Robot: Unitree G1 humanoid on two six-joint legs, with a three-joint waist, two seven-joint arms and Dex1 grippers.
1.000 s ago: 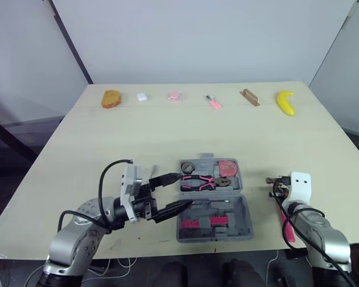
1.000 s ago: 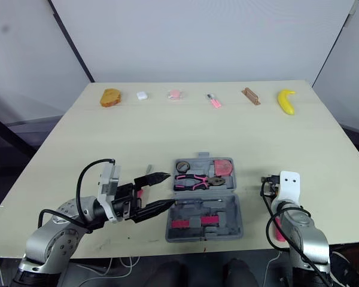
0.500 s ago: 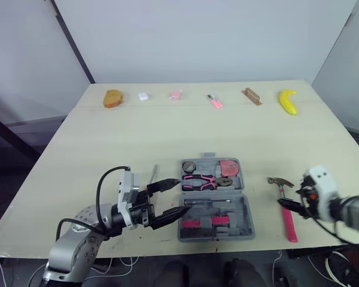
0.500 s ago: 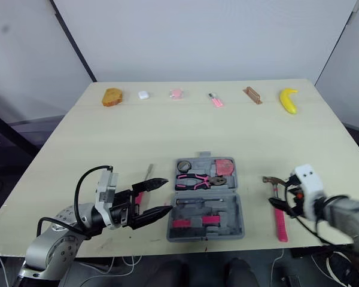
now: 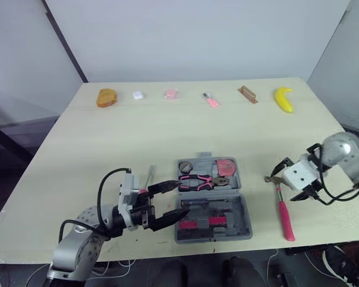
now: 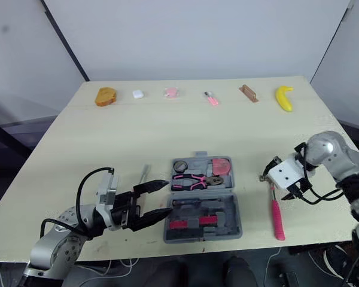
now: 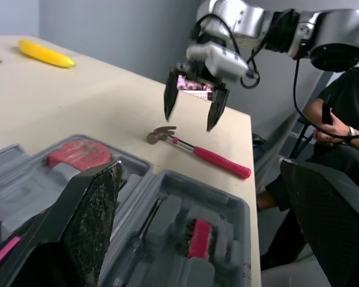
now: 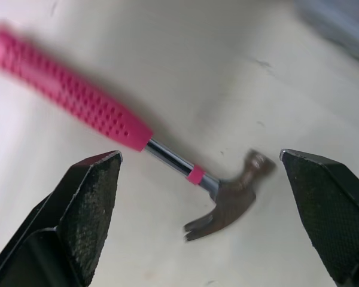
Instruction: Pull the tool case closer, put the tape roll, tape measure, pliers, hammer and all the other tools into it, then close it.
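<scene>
The grey tool case (image 5: pixel 244 210) lies open near the table's front edge. Pink-handled pliers (image 5: pixel 197 181), a red tape measure (image 5: pixel 227 165) and a round tape roll (image 5: pixel 187 166) sit in its far half. The pink-handled hammer (image 5: pixel 282 206) lies flat on the table right of the case. My right gripper (image 5: pixel 291 179) hovers open just above the hammer's head (image 8: pixel 233 200), holding nothing. At the case's left edge, my left gripper (image 5: pixel 181 199) stands open and empty. A thin metal tool (image 5: pixel 151 176) lies left of the case.
Along the table's far edge stands a row: an orange lump (image 5: pixel 106 97), a white piece (image 5: pixel 137 94), a pink piece (image 5: pixel 170 94), a small pink tool (image 5: pixel 210 100), a brown block (image 5: pixel 247 94) and a banana (image 5: pixel 283 99). A seated person (image 7: pixel 341 119) is at the table's front edge.
My right gripper opened and the hammer now lies on the table. The right arm swung out to the right and back over the hammer's head. The left gripper sank slightly.
</scene>
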